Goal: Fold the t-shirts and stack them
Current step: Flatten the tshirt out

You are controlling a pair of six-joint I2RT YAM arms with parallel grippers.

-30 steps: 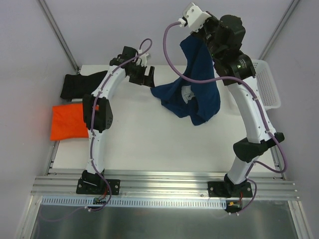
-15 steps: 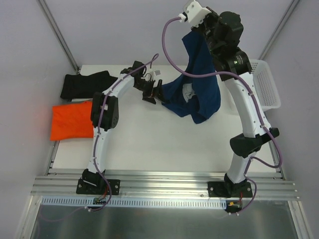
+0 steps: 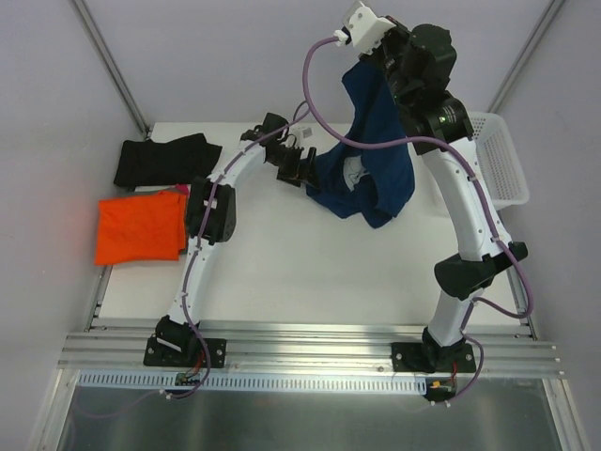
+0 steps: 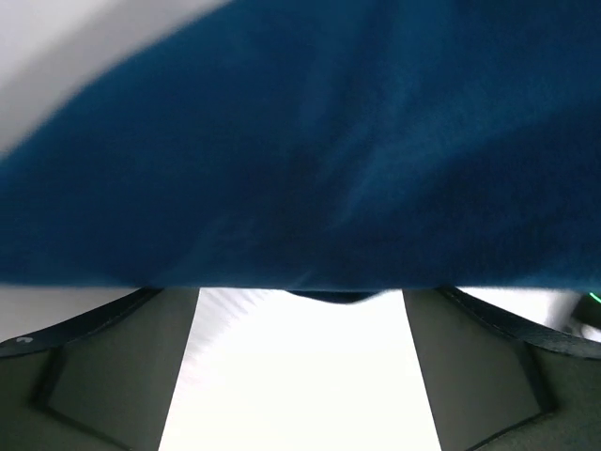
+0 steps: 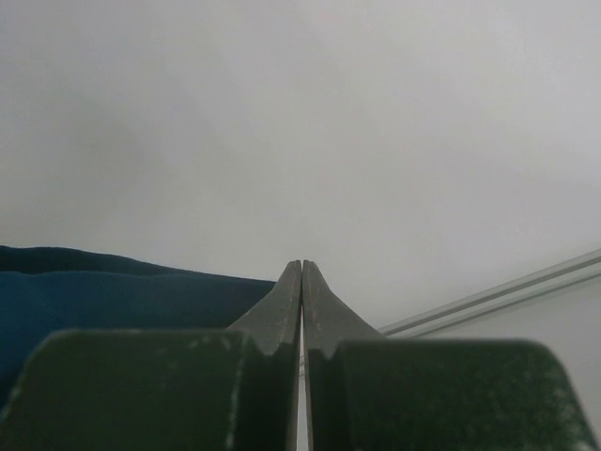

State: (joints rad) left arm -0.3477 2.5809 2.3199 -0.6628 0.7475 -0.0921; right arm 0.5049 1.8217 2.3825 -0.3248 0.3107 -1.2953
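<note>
Since the earlier frame the navy t-shirt had barely shifted – what moved was the left gripper, which had come across from the back middle of the surface to the shirt's left edge. The shirt hung from the right gripper, raised high at the back, its fingers pressed tight together on the cloth; the lower part lay bunched on the surface with a bit of white print showing among the folds. In the left wrist view the left gripper's jaws stood wide apart, blue cloth filling the space just ahead of them, nothing yet clamped. Off to the left lay the orange t-shirt, folded, and behind it the black t-shirt, looser; the white basket stood at the far right.

The risk, as I judged it: the cloth was crumpled, so the left jaws could close on several layers or a mid-fold instead of a clean edge – and the shirt would then spread crooked. A hard sideways pull could also drag it out of the right gripper's narrow pinch
</note>
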